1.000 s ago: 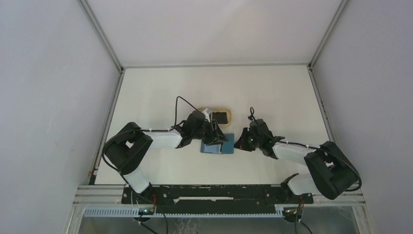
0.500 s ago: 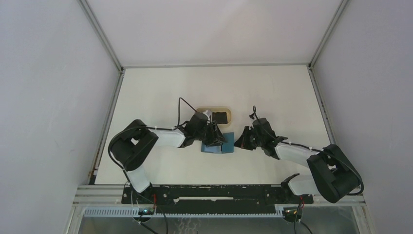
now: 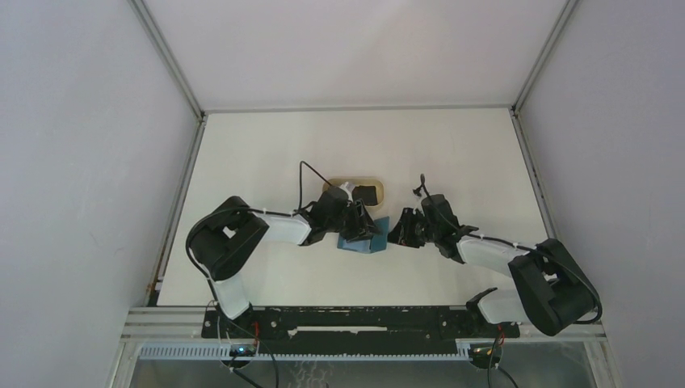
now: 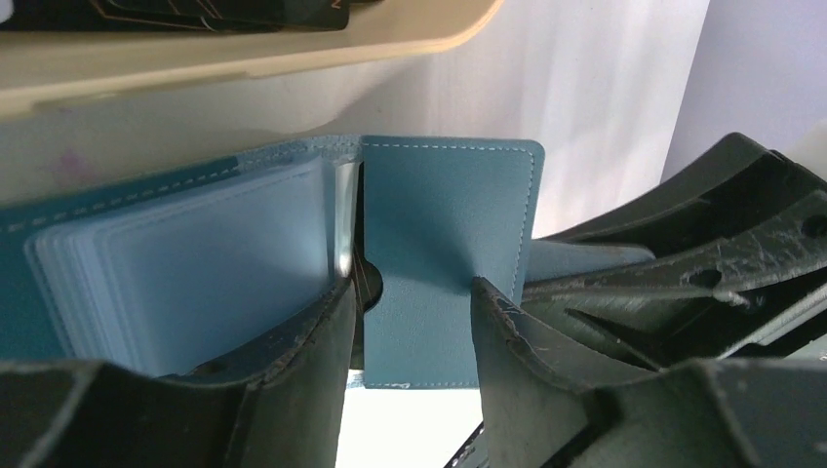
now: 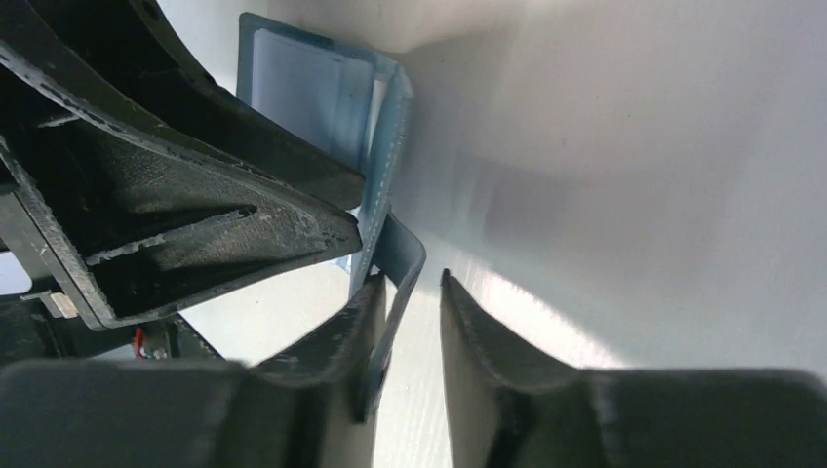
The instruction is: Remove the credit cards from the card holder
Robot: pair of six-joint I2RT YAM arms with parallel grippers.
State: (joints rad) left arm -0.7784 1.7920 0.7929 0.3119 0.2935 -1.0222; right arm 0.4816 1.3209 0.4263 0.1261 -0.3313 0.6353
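The teal card holder (image 3: 355,242) lies open on the table between both arms. In the left wrist view its light blue pockets (image 4: 195,253) are spread to the left and its right flap (image 4: 444,234) stands up. My left gripper (image 4: 412,285) is open astride the fold, with one finger (image 4: 302,361) over the pockets. In the right wrist view, the snap tab (image 5: 402,258) hangs between the jaws of my right gripper (image 5: 411,279). It rests on one finger (image 5: 341,331), and the jaws are open with a gap on the other side. A black credit card (image 3: 367,194) lies in the tray.
The tan oval tray (image 3: 381,192) sits just behind the card holder, and its rim (image 4: 293,54) shows at the top of the left wrist view. The two grippers are close together over the wallet. Grey walls stand on the left, right and far sides.
My right gripper has risen slightly at the wallet's edge and its jaws have parted. The wallet's right flap has lifted. My left arm has shifted slightly right.
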